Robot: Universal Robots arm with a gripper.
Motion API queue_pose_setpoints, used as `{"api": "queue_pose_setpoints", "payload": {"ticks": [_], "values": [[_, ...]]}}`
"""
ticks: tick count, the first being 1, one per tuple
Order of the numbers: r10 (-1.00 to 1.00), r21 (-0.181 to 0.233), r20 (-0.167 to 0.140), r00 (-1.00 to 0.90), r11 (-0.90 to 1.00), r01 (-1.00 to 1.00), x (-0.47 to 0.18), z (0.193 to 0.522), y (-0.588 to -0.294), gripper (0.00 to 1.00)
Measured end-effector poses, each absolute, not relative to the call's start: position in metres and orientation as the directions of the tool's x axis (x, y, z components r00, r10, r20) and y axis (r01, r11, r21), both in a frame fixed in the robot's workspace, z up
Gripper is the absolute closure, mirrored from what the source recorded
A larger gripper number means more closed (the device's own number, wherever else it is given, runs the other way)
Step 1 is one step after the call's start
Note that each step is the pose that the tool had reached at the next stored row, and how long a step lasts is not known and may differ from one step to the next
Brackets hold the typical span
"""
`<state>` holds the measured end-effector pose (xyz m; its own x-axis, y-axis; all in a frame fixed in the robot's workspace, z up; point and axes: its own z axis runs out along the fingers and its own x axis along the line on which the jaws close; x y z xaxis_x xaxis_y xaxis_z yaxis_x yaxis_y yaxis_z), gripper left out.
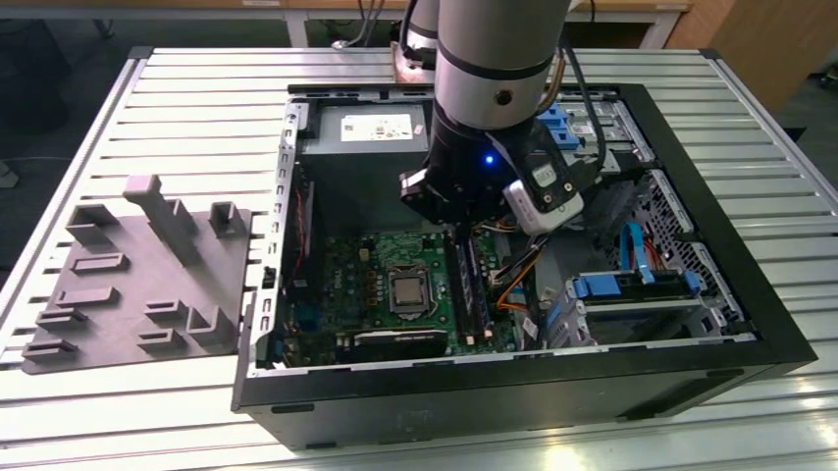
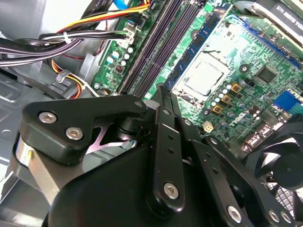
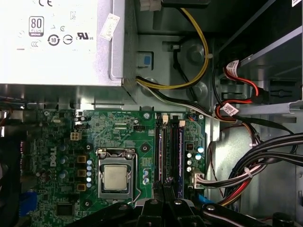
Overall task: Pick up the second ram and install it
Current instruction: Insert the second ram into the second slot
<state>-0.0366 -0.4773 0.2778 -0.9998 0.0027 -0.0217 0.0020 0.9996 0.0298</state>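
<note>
Second wrist view: I am reading the gripper [image 2: 161, 92] as clenched, jaws drawn together to a narrow tip over the memory slots.

I am seeing no gap between the jaws, and I cannot tell whether they are pinching a board edge or only pressing on it. In the exterior view I am taking the long dark strip directly under the gripper [image 1: 456, 228] as the second ram [image 1: 466, 289]. It is standing on edge in the slot area of the motherboard [image 1: 380, 260], just beside the processor socket [image 1: 410, 290]. Its long axis is running from the jaws toward the near wall of the computer case [image 1: 524, 392], so the jaws are sitting at its far end. The grey tray [image 1: 131, 285] is lying well apart, outside the case.
</note>
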Motion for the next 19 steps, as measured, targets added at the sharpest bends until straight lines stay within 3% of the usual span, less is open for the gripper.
{"api": "queue_pose_setpoints", "payload": {"ticks": [19], "values": [[0.008, 0.030, -0.022, -1.000, 1.000, 0.007, -0.0366, 0.2723, -0.4773, 0.89]]}}
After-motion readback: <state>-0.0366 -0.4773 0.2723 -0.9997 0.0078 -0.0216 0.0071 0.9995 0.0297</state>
